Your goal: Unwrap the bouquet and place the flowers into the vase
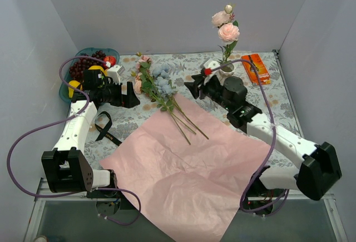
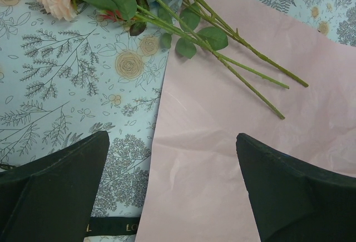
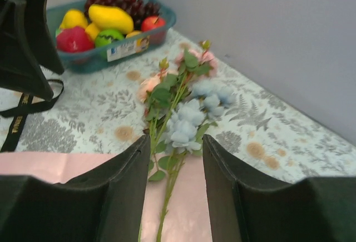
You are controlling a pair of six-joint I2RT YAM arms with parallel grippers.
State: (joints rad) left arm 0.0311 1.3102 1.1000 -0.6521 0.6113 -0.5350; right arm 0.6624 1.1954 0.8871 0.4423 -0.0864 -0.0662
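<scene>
The flowers (image 1: pixel 162 86) lie between the arms, stem ends toward the near right. The left gripper (image 1: pixel 133 95), wide and empty, sits by the blooms. The right gripper (image 1: pixel 190 89), part-open and empty, faces them.

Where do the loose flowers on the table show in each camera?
Top external: the flowers lie left of centre, stems reaching onto the pink paper.
Left wrist: flowers across the top edge.
Right wrist: flowers at centre.
Landmark: stem ends rest on the pink paper in all three.
</scene>
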